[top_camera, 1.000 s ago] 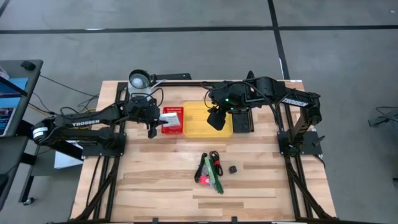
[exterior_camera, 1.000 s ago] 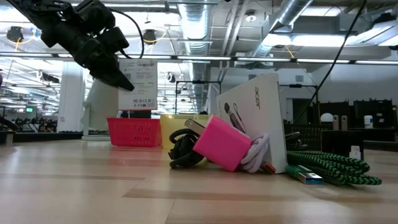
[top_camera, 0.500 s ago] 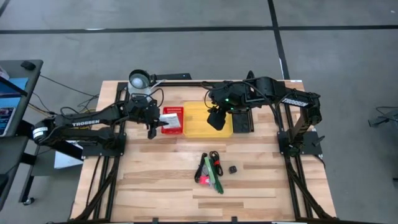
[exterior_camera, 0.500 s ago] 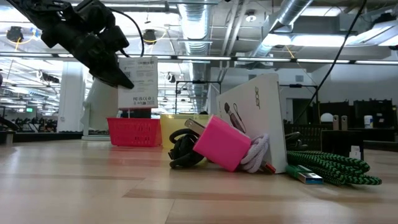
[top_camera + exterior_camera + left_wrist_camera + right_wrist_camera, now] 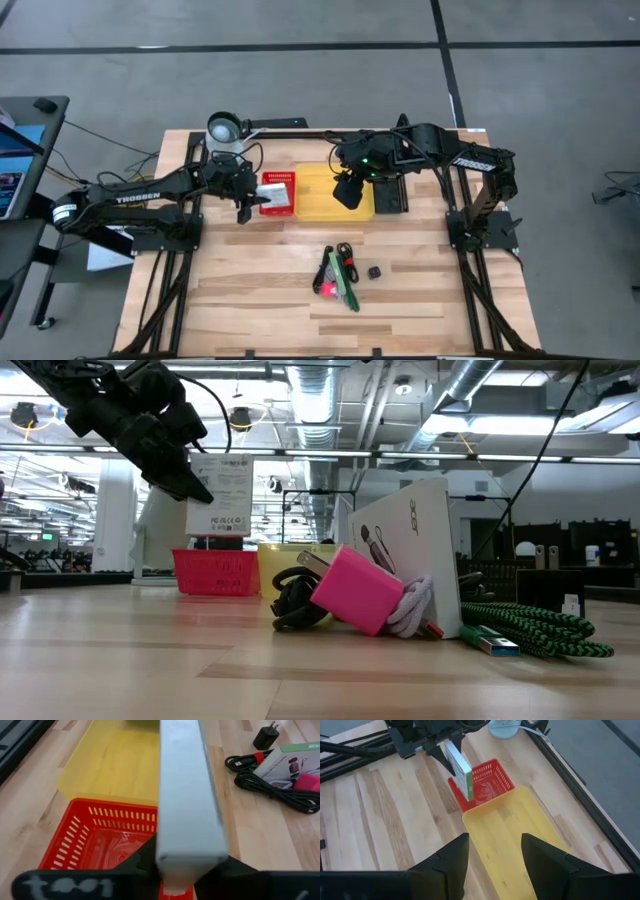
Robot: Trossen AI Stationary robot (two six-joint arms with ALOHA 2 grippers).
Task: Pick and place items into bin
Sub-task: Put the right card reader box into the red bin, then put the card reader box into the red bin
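My left gripper (image 5: 190,482) is shut on a flat white box (image 5: 220,495) with a green side (image 5: 465,775), held over the red basket (image 5: 278,196). My right gripper (image 5: 492,865) hovers open above the yellow bin (image 5: 322,195), touching nothing. The other items lie in a pile near the table's middle (image 5: 340,275): a pink plug (image 5: 360,590), a white carton (image 5: 410,550), black cable (image 5: 293,600), green braided cable (image 5: 535,630). A tiny black cube (image 5: 375,271) sits beside them. My left gripper pinches the white box between its two fingers at one narrow end (image 5: 192,862). The fingers (image 5: 442,756) come slanting down from the table's left. The box is lifted clear, standing on edge and hanging over the red basket (image 5: 110,840).
The red basket and yellow bin (image 5: 115,765) stand side by side toward the table's far edge. A round white lamp-like object (image 5: 224,128) sits at the far left corner. Bare wood lies near the front and left of the pile (image 5: 230,290).
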